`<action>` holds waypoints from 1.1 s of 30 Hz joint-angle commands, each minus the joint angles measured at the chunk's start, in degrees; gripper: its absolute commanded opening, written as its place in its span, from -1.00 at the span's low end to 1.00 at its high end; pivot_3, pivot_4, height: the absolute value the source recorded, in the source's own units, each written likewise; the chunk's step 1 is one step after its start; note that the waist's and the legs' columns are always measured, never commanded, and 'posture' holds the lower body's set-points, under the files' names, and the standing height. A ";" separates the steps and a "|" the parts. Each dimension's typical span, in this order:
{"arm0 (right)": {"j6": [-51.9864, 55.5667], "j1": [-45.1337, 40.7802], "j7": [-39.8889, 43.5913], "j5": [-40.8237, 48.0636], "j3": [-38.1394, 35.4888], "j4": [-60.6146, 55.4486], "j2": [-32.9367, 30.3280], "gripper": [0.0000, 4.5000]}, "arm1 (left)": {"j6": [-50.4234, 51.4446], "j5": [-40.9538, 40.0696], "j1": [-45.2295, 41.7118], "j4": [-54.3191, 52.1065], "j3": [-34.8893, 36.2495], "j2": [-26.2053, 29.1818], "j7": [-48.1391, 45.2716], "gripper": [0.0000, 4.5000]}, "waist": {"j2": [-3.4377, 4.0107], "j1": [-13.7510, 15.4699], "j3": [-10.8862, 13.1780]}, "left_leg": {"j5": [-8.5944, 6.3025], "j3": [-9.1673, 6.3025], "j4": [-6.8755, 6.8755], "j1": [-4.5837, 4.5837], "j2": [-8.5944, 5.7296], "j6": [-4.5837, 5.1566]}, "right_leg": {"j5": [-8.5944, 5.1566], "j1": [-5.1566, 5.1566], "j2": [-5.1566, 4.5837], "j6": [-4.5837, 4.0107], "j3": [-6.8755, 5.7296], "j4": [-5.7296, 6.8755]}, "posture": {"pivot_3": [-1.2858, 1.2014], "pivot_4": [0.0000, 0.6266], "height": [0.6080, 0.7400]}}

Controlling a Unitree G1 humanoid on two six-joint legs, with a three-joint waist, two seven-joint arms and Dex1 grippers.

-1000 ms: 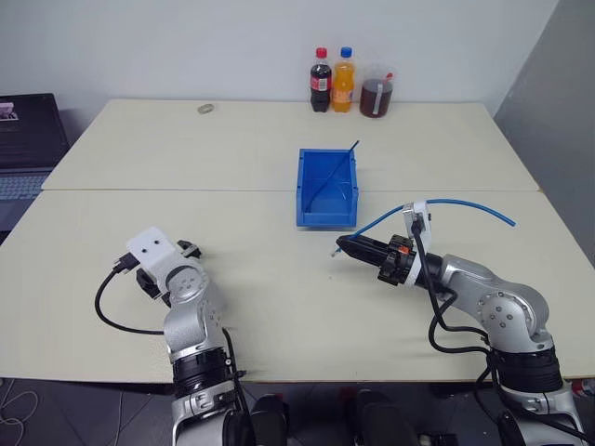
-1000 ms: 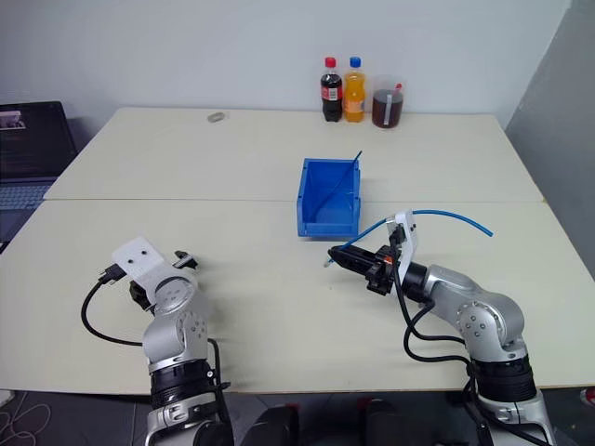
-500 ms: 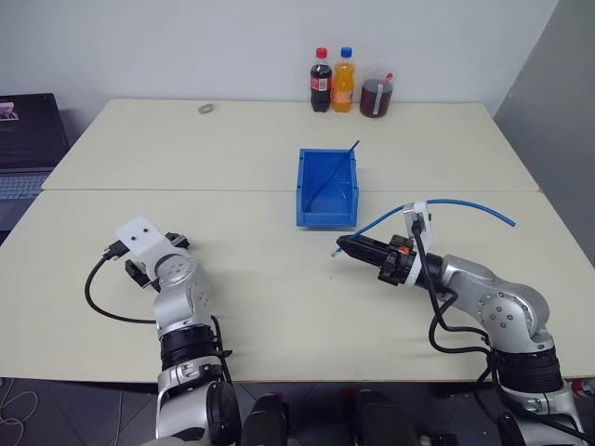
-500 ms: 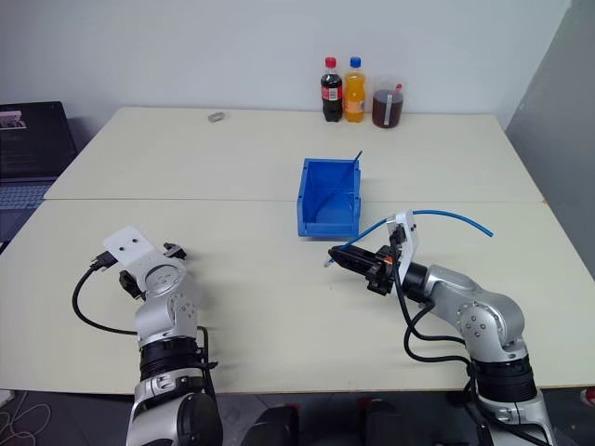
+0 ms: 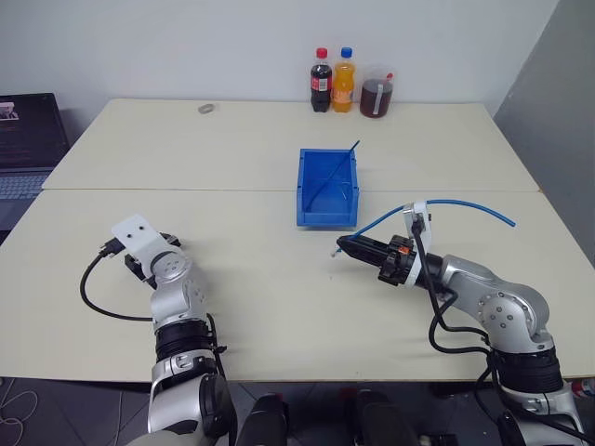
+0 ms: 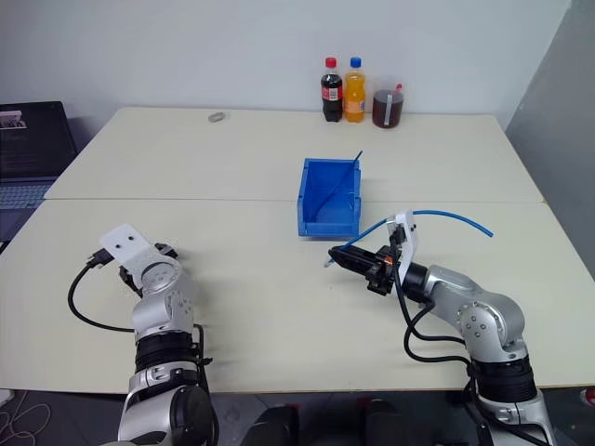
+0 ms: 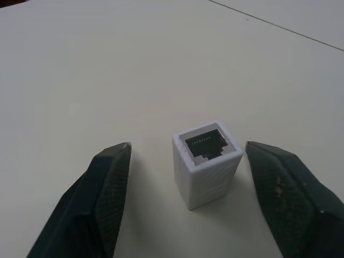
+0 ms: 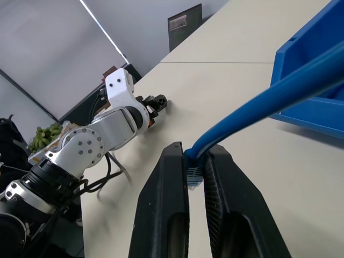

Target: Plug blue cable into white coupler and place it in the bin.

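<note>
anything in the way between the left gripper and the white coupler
Nothing visible. In the left wrist view the white coupler stands on the bare table between the left gripper's two open fingers, with a clear gap on the left side only, the right finger almost touching it, and its dark socket facing up.

On the table (image 5: 279, 307), the bin (image 5: 327, 189) sits centrally, three drink containers (image 5: 350, 82) behind it at the far edge, a laptop (image 5: 23, 144) off left.
</note>
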 commanded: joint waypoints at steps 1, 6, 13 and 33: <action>-0.40 -0.16 0.14 0.49 -0.91 -2.45 -0.24 -0.95 | -1.65 -0.24 -1.12 -0.31 0.02 1.38 -0.38 0.09 | 0.00 -0.01 0.00 | 0.00 0.00 0.02 0.00 0.00 0.00 | 0.01 0.00 0.00 0.01 0.00 0.01 | 0.03 -0.52 1.00; -0.45 0.01 0.01 0.49 -0.93 -2.59 -0.18 -0.95 | -2.10 -0.77 -0.88 0.19 0.06 1.60 -0.68 -0.36 | 0.00 -0.02 0.00 | 0.00 0.00 0.11 -0.02 0.00 0.00 | 0.03 0.01 0.00 0.03 0.00 0.02 | 0.03 -0.52 1.00; -0.64 0.23 -0.08 0.34 -0.96 -2.71 -0.17 -0.95 | -1.94 -2.48 -0.09 -0.31 0.18 1.43 -2.71 -0.60 | 0.00 0.00 0.00 | -0.01 -0.01 0.27 -0.07 -0.01 0.00 | 0.07 0.03 0.00 0.08 0.00 0.04 | 0.03 -0.52 1.00; -2.51 8.66 -0.72 -2.24 -2.35 -14.84 -8.16 -0.96 | 2.56 -9.49 8.20 -16.39 -32.97 23.97 -77.23 -0.61 | 0.02 -0.09 0.00 | -0.01 0.03 0.31 -0.06 0.01 0.01 | 0.12 0.04 0.02 0.09 0.06 0.02 | 0.03 -0.52 1.00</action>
